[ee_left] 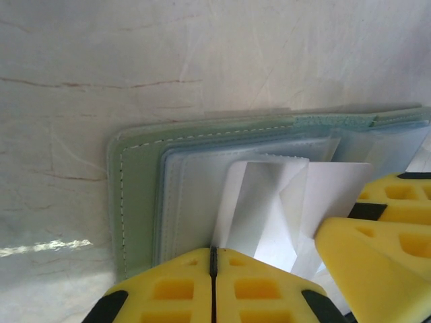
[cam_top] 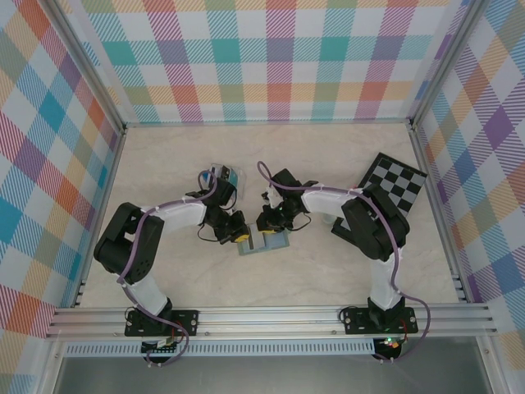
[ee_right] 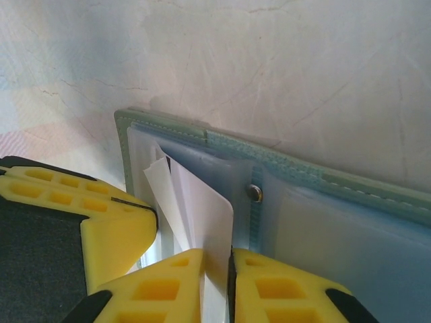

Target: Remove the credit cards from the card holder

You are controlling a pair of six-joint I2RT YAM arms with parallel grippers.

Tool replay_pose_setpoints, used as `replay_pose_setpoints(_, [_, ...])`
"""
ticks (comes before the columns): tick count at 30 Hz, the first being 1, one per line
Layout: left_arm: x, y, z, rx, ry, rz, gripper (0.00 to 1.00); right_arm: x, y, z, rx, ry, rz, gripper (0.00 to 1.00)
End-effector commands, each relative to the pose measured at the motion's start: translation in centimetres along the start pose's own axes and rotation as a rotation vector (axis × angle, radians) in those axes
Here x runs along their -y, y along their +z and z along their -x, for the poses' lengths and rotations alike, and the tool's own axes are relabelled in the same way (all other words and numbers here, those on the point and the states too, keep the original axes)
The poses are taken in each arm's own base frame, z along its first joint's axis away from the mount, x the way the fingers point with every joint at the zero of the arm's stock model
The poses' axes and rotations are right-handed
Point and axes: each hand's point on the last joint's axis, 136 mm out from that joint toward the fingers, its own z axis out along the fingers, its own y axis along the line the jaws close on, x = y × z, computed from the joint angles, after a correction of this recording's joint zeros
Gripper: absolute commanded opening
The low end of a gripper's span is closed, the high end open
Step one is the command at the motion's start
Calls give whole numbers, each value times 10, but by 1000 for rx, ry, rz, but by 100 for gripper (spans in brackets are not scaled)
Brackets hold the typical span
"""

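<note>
The card holder (cam_top: 264, 244) lies open and flat on the table, grey-green outside (ee_left: 138, 202) with pale blue inner pockets (ee_right: 337, 229). White credit cards (ee_left: 269, 202) stick up out of a pocket, fanned and bent. My right gripper (cam_top: 267, 226) is slightly open around one white card (ee_right: 202, 215), which passes between its yellow jaws (ee_right: 215, 259). My left gripper (cam_top: 240, 234) is shut, its tips (ee_left: 214, 250) down on the holder's inner panel right beside the cards. The two grippers nearly touch: a right finger (ee_left: 377, 235) shows in the left wrist view, a left finger (ee_right: 108, 229) in the right wrist view.
A clear stand with upright cards (cam_top: 220, 176) sits just behind the left gripper. A black-and-white checkerboard (cam_top: 395, 185) lies at the right. Plaid walls on metal posts (cam_top: 123, 131) close in the table.
</note>
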Motion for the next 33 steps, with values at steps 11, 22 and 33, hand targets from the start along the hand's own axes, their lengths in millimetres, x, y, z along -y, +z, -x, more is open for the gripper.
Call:
replay_pose_setpoints(11, [-36, 5, -5, -7, -34, 159, 9, -3, -4, 6, 12, 14, 47, 10])
replay_pose_setpoints(22, [-26, 0, -1, 2, -25, 139, 20, 10, -58, 5, 152, -71, -113, 4])
replay_pose_setpoints(33, [40, -69, 28, 133, 26, -95, 43, -40, -125, 10, 317, -173, 6, 4])
